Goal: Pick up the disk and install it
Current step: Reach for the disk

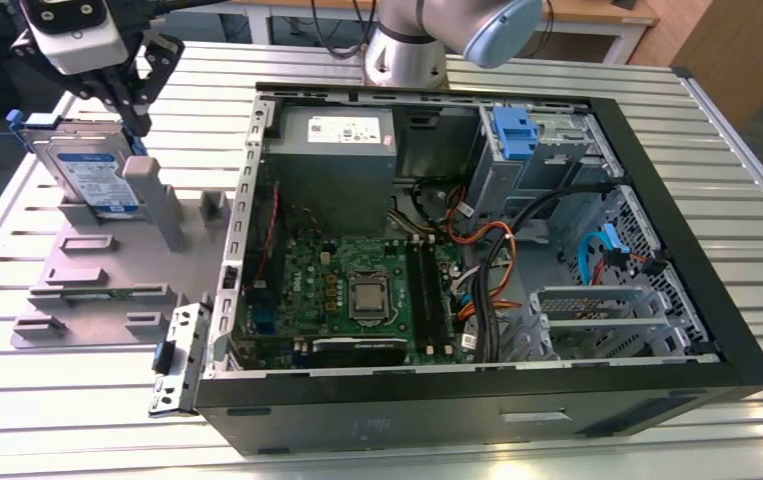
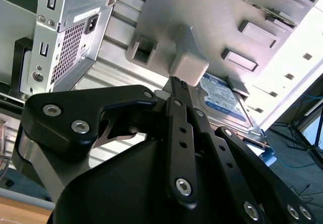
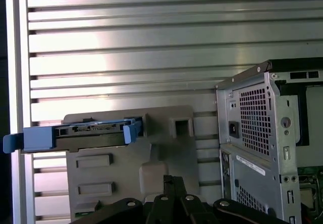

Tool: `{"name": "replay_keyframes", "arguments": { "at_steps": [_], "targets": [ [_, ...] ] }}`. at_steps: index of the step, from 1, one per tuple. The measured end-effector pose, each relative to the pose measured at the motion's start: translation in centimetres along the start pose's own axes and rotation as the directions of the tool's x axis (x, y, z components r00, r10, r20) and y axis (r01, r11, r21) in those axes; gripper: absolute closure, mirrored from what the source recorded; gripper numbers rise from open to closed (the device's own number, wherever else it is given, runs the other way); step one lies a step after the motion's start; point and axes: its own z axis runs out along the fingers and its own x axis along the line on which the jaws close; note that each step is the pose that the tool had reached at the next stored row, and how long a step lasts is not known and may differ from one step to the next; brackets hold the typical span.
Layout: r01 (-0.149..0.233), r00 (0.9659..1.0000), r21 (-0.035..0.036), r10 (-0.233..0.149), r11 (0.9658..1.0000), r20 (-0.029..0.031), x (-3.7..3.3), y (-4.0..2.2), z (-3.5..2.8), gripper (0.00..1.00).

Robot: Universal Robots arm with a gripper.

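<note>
Labels on the disk (image 1: 88,178) and power supply (image 1: 332,160) carry no legible print.

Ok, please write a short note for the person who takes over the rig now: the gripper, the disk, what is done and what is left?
The gripper hangs over the grey holder, close beside the disk but not on it. In the first wrist view it is above the holder's post, apart from the disk.
The disk stands on its edge in the holder, blue bracket on it, at the exterior view's left of the open computer case.
Done: nothing yet; the disk is not picked up.
Left: the pickup and the install in the case.
</note>
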Motion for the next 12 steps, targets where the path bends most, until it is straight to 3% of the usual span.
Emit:
{"name": "replay_keyframes", "arguments": {
  "at_steps": [12],
  "targets": [
    [0.000, 1.0000, 0.0000, 0.000, 1.0000, 0.0001, 0.67, -0.05, -0.01, 0.89]
  ]
}}
